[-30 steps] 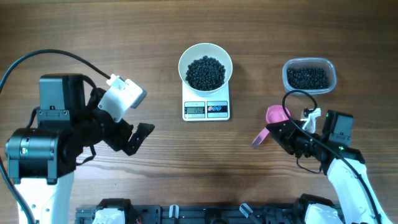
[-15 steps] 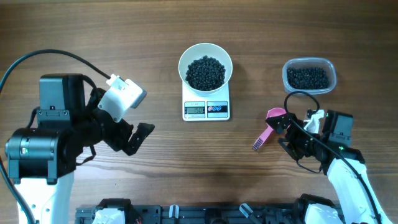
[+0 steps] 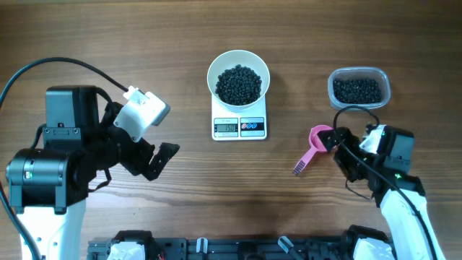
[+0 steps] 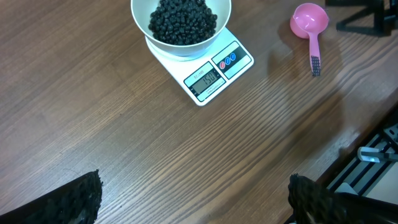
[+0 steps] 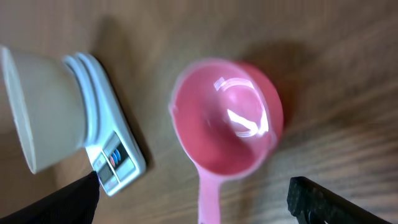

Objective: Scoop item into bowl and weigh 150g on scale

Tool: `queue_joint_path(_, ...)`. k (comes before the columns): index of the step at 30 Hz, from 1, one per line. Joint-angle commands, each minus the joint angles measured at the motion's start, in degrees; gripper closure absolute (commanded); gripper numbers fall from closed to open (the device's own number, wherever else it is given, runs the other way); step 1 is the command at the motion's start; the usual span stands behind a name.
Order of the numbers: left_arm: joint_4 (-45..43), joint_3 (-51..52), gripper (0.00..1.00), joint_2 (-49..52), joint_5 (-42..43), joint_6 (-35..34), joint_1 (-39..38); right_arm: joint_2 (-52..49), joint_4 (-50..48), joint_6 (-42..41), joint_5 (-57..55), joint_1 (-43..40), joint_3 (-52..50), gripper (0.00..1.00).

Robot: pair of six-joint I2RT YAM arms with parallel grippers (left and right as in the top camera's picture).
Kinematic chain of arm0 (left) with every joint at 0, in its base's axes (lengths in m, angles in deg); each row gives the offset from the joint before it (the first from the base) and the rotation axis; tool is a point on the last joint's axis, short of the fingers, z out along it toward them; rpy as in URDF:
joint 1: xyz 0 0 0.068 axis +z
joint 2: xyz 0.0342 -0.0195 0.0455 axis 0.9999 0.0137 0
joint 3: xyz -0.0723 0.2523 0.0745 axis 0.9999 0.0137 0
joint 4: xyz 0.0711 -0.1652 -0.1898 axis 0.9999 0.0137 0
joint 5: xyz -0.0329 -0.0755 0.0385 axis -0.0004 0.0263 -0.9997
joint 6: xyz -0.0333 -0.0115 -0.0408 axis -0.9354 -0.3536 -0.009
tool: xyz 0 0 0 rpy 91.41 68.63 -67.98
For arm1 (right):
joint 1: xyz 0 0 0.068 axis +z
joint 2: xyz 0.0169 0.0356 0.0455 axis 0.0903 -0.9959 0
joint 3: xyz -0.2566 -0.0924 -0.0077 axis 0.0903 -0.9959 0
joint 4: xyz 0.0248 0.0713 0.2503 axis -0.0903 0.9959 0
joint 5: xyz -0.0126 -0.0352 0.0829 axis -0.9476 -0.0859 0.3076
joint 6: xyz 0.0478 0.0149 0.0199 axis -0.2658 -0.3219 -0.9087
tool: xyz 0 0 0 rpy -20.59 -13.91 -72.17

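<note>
Many small, round, black bean-like pieces (image 3: pixel 239 84) are heaped in the round white bowl (image 3: pixel 214 71) on the flat white kitchen scale (image 3: pixel 239 128). They are judged loose, hard and apt to roll, and best moved by scoop. The pink plastic scoop (image 3: pixel 320 135) lies empty on the wooden bench (image 3: pixel 180 209), to be taken by its handle. Right claw (image 3: pixel 341 150) and left claw (image 3: pixel 157 162) are spread, grasping nothing.

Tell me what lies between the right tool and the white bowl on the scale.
The pink scoop does. It lies empty on the table just in front of the open right tool, with its cup on the line toward the bowl. Past it, only bare wood shows up to the scale.
</note>
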Motion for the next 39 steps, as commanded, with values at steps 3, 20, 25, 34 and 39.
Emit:
queue_joint_path(3,0.0,-0.7,0.00,-0.2,0.9,1.1,0.4,7.1,-2.0,-0.4,-5.4,-0.2,3.8,0.00)
queue_joint_path(20,0.0,-0.7,0.00,-0.2,0.9,1.1,0.4,19.9,-10.6,-40.4,2.4,-0.2,7.0,0.00)
queue_joint_path(25,0.0,-0.7,0.00,-0.2,0.9,1.1,0.4,17.4,-2.8,-51.7,3.5,-0.2,7.0,0.00)
queue_joint_path(34,0.0,-0.7,0.00,-0.2,0.9,1.1,0.4,16.7,-12.3,-30.4,9.3,-0.2,7.0,0.00)
queue_joint_path(39,0.0,-0.7,0.00,-0.2,0.9,1.1,0.4,17.8,-13.4,-24.5,9.9,-0.2,7.0,0.00)
